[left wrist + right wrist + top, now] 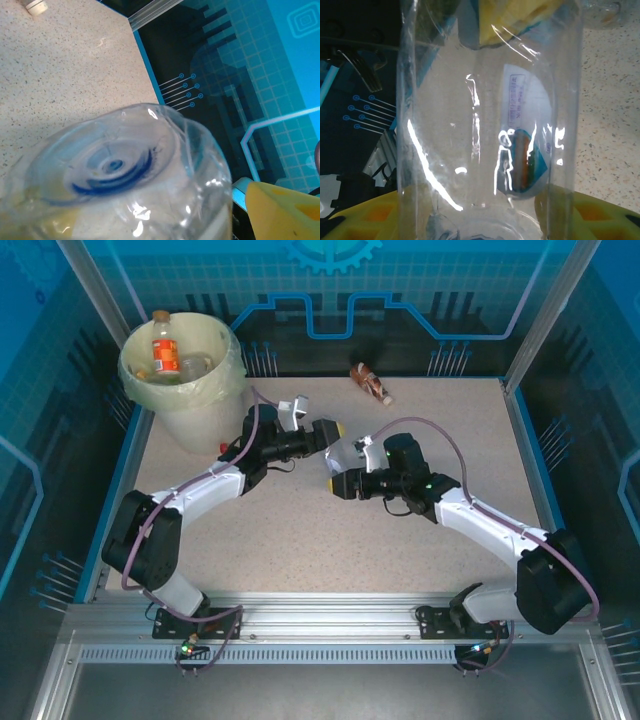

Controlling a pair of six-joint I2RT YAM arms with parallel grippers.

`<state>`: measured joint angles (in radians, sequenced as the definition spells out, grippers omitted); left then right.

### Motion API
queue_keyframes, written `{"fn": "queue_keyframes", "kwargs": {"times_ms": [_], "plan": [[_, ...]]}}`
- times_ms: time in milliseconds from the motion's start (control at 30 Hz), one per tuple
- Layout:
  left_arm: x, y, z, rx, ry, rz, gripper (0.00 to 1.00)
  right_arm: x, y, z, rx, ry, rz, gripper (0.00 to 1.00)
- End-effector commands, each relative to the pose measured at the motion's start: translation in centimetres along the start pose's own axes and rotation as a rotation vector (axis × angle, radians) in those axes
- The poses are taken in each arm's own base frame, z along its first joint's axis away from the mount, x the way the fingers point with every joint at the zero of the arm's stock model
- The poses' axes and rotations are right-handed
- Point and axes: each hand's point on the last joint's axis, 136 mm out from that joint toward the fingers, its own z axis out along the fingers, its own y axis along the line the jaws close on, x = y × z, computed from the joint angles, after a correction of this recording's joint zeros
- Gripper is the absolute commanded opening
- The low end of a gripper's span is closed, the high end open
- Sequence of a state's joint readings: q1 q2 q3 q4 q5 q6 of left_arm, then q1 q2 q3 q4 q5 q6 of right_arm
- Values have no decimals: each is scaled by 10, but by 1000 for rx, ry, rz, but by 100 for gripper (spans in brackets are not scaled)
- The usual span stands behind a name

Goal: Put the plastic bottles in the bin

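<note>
A clear plastic bottle hangs over the middle of the table between both grippers. My right gripper is shut on it, and its yellow fingers press both sides of the bottle, which carries a small blue sticker. My left gripper stands open around the other end. In the left wrist view the bottle's base is close up, with a narrow gap to one yellow fingertip; the other finger is hidden. The bin at the far left holds an orange-labelled bottle and others. A brown bottle lies far centre.
The bin stands at the table's far left corner, close to the left arm's wrist. A small red thing lies at the bin's foot. A white cap shows on the speckled table. Blue walls and metal posts ring the table.
</note>
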<state>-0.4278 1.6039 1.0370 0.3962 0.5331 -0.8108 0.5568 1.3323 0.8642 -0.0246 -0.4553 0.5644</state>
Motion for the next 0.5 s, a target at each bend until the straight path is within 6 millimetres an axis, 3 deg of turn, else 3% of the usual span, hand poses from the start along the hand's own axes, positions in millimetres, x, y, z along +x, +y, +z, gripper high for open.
{"fn": "queue_keyframes", "kwargs": {"times_ms": [0, 133, 233, 267, 467], "plan": [[-1, -14, 2, 46, 9, 33, 75, -4, 19, 0, -68, -7, -20, 36], [-1, -16, 2, 49, 8, 41, 61, -3, 20, -1, -72, -1, -18, 43], [-6, -9, -2, 0, -39, 45, 59, 0, 14, -1, -42, 9, -13, 58], [-8, -6, -4, -17, -58, 49, 58, -9, 20, -4, -44, -10, -32, 63], [-16, -1, -11, -84, -109, 71, 56, -15, 15, -18, 36, -55, -83, 93]]}}
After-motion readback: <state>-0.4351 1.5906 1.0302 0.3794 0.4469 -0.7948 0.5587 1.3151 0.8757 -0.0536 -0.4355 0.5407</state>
